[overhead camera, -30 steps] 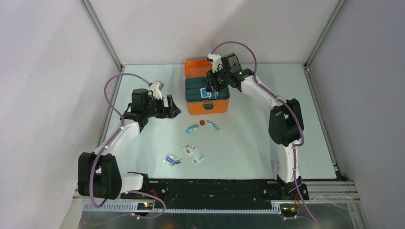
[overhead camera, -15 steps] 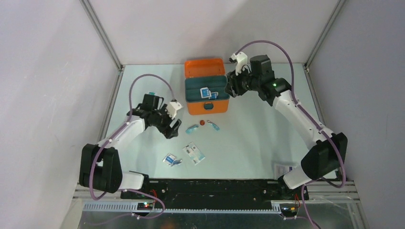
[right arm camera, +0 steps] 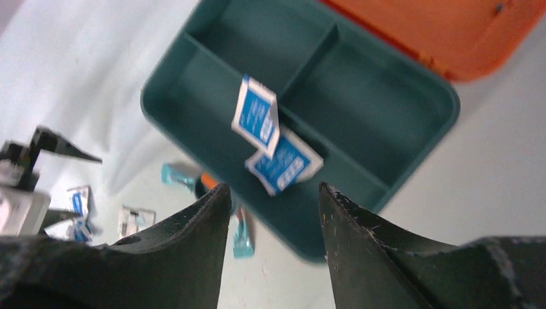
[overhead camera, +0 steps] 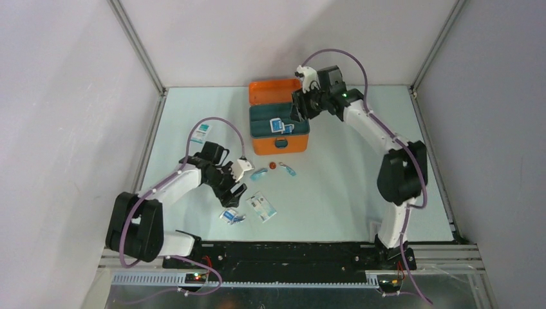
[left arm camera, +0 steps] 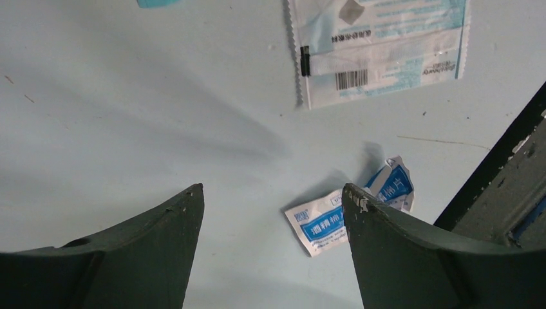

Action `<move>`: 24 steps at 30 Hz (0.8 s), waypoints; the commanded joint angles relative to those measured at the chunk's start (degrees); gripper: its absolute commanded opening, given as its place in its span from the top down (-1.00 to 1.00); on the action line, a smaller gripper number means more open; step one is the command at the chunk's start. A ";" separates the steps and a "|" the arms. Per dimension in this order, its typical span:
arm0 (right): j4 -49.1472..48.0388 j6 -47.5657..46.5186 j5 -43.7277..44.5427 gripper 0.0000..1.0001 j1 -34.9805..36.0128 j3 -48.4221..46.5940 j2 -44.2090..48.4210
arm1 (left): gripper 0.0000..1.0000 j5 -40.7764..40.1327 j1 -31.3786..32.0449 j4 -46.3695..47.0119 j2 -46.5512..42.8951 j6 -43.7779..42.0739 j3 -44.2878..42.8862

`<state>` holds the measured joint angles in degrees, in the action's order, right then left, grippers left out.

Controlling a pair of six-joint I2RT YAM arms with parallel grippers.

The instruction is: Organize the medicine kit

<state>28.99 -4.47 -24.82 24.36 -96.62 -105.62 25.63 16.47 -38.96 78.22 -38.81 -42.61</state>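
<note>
Left gripper (left arm camera: 270, 193) hangs low over the counter (overhead camera: 335, 193) with its jaws wide apart and nothing between them. It looks to be going for the two small blue-and-white packets (left arm camera: 322, 222) that lie together near the counter's near edge. In the wrist view those packets sit off-centre, partly under one finger, so the gripper should probably shift sideways until they are between the jaws before it goes down. They are thin and a little crumpled. Pinching a raised corner is likely to work better than pressing flat, and taking one at a time would lower the risk of dropping one. The large flat sachet (left arm camera: 380, 48) lies apart from them and should not get in the way.

The right gripper (right arm camera: 273, 187) is also open and empty, just above the medicine kit (overhead camera: 280, 143). The kit stands at the far middle of the counter with its lid back and two packets (right arm camera: 273, 145) already in the tray.
</note>
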 commanded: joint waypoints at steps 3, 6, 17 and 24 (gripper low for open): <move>3.15 1.97 -5.68 -0.17 0.50 -13.71 -10.31 | -0.66 -2.38 0.80 0.40 -7.66 0.99 1.96; 3.26 2.28 -5.78 -0.19 1.01 -17.35 -13.85 | -0.67 -2.32 0.76 0.41 -9.48 2.12 2.30; 6.49 2.59 -5.02 -0.23 2.99 -21.36 -19.35 | -0.67 -3.82 0.88 0.42 -12.37 4.61 2.85; 6.72 2.43 -3.90 -0.24 3.46 -19.70 -19.53 | -0.67 -3.57 0.83 0.32 -13.64 6.11 2.62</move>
<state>35.66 -2.37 -29.39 27.59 -115.35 -125.14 22.02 16.99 -39.13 66.13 -34.17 -40.05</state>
